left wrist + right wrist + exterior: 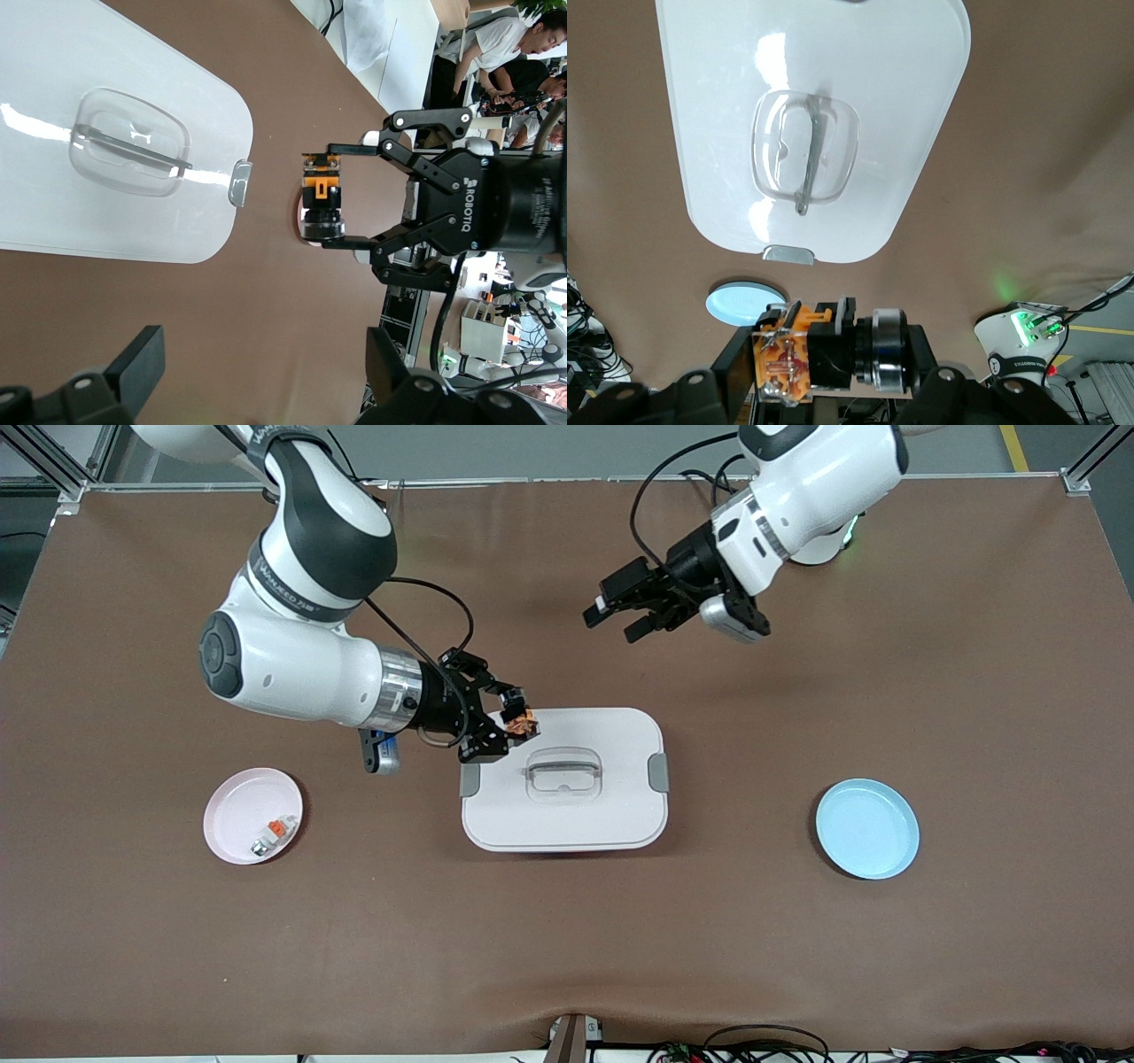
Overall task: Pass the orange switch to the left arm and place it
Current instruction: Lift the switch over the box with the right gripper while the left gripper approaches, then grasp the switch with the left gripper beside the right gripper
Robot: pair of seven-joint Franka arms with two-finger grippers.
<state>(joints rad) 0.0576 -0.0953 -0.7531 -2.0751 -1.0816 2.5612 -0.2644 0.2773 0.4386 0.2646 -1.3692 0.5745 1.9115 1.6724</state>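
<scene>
- A pink plate [232,815] lies at the right arm's end of the table, nearer to the front camera than the right gripper; on it sits a small white-and-silver piece with an orange tab [274,834]
- The right arm [292,651] reaches from its base toward the middle of the table; the right gripper [516,724] hangs over the corner of the box [585,815] that lies toward the right arm's end, its fingers clamped on the orange switch [524,723]; in the right wrist view the switch [833,350] sits crosswise between the fingers, orange end to one side, silver-ringed black body to the other
- The box rests shut in the middle of the table, grey latches on both short sides, its handle [563,768] in a clear recess on the lid; it lies below both grippers' level
- The left gripper [622,614] hovers over bare tablecloth [974,691], farther from the front camera than the box; its fingers stand wide apart, holding nothing; it points toward the right gripper, which shows in the left wrist view [330,197] with the switch [321,197] in its grip
- A blue plate [867,828] lies bare at the left arm's end of the table
</scene>
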